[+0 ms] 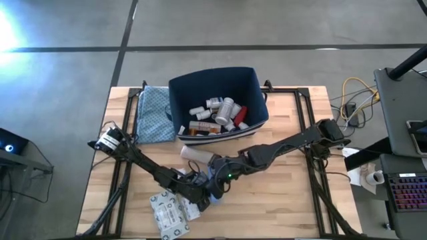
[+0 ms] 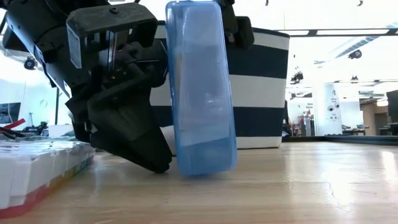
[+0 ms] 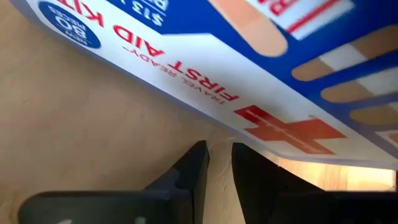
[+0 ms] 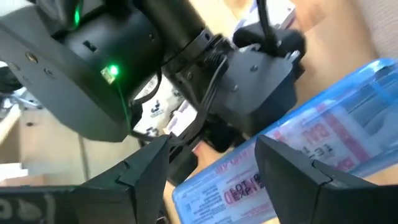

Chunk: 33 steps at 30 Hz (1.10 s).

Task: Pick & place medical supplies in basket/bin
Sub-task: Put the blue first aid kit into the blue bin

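Observation:
The blue-white first-aid box (image 2: pixel 202 93) stands on one long edge on the table, near the front, leaning a little. My right gripper (image 4: pixel 211 155) comes down over its upper part (image 4: pixel 336 124), fingers on either side. My left gripper (image 2: pixel 158 163), shut, slants down beside the box's base (image 3: pixel 249 62). Behind the box stands the navy bin (image 1: pixel 175 100), with white bottles and a red one (image 1: pixel 220 110) lying in it. Printed packets (image 1: pixel 170 210) lie flat at the front left. A white tube (image 1: pixel 195 154) lies in front of the bin. My left gripper touches the box's printed face near its lower edge (image 3: pixel 236 127) with its shut fingertips (image 3: pixel 198 155), slanting down from the table's left. The tips also rest on the table (image 2: pixel 155 167). My right gripper holds the box's upper part between its two fingers (image 4: pixel 283 165), coming from above and the right. The fingers themselves hide the exact place. The box stays upright, its lower edge (image 2: pixel 205 169) on the table.
A blue patterned cloth (image 1: pixel 153 113) lies to the left of the bin. The packets (image 2: pixel 31 168) lie close by my left gripper. Bare wood stretches to the table's right and near edges. Cables and a keyboard sit off the table at the right.

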Each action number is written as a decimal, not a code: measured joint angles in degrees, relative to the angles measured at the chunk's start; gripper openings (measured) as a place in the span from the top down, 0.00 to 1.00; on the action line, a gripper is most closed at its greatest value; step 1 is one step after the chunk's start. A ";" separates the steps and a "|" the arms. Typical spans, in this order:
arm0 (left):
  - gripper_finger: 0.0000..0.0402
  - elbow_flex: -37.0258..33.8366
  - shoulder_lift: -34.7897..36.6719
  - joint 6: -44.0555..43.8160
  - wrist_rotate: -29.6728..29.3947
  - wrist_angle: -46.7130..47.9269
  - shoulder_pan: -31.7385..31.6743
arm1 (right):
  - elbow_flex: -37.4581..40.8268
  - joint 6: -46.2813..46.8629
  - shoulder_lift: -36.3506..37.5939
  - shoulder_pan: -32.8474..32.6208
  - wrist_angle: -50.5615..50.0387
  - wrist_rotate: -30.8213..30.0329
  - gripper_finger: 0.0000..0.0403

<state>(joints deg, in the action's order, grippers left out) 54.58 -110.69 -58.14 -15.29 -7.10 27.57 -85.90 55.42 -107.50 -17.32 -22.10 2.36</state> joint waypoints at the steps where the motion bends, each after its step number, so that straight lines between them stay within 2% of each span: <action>1: 0.85 -0.04 0.00 0.01 0.13 0.00 0.00 | -0.66 -0.34 -0.02 0.02 -0.94 -0.83 0.44; 7: 0.85 -0.15 0.04 0.01 0.48 0.10 0.00 | -6.90 -0.57 0.04 -0.15 -14.37 -8.10 0.44; 10: 0.85 -0.19 0.04 0.01 0.22 0.16 0.04 | -10.62 3.66 0.16 -0.35 -23.22 -12.61 0.44; 12: 0.85 -0.19 0.04 -0.01 0.20 0.18 0.06 | -11.46 6.87 0.38 -0.29 -26.21 -12.93 0.44; 18: 0.85 -0.21 0.04 0.01 0.13 -0.20 0.09 | -9.94 12.18 0.26 -0.15 -22.42 -14.59 0.42; 25: 0.85 -0.28 0.04 0.49 -0.01 -0.70 0.13 | -10.15 13.41 -2.20 -0.13 -22.19 -16.50 0.23; 28: 0.85 -0.30 0.04 0.56 -0.14 -0.85 0.13 | -10.41 18.37 -3.93 -0.17 -22.22 -14.84 0.15; 33: 0.85 -0.30 0.04 0.58 -0.48 -1.07 0.11 | -10.98 23.95 -5.96 0.06 -23.49 -11.17 0.10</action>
<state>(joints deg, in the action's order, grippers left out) 54.28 -110.65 -57.56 -15.77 -8.16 27.68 -96.88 79.37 -113.46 -17.26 -45.60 -8.81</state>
